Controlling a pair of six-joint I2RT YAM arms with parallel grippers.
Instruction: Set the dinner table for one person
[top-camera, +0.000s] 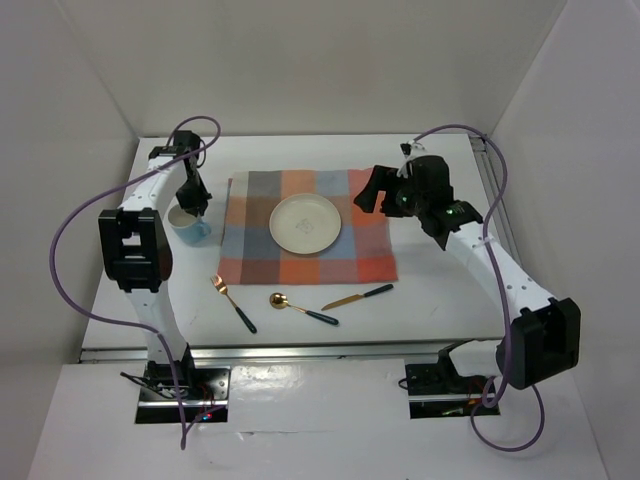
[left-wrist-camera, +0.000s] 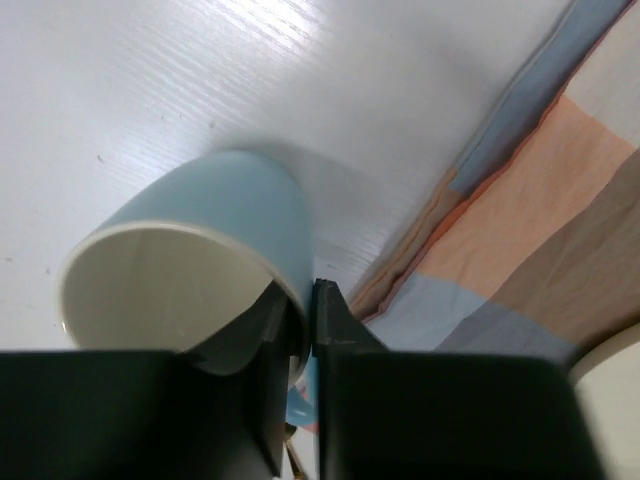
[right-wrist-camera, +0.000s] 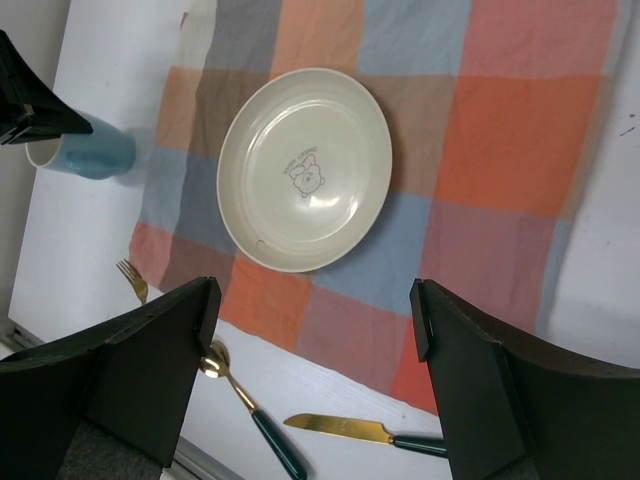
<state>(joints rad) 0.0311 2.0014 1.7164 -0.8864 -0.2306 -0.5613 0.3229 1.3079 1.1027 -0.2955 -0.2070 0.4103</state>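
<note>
On the white dinner table (top-camera: 450, 290) lies a checked cloth mat (top-camera: 305, 262) with a cream plate (top-camera: 306, 222) on it. My left gripper (top-camera: 197, 208) is shut on the rim of a light blue mug (top-camera: 189, 228) just left of the mat; one finger is inside the mug (left-wrist-camera: 200, 250), the other outside. My right gripper (top-camera: 372, 190) is open and empty, held above the mat's right part, looking down on the plate (right-wrist-camera: 303, 168). A gold fork (top-camera: 232, 302), spoon (top-camera: 302, 309) and knife (top-camera: 357, 296) with dark handles lie in front of the mat.
White walls enclose the table at the back and sides. An aluminium rail (top-camera: 300, 350) runs along the near edge. Purple cables loop from both arms.
</note>
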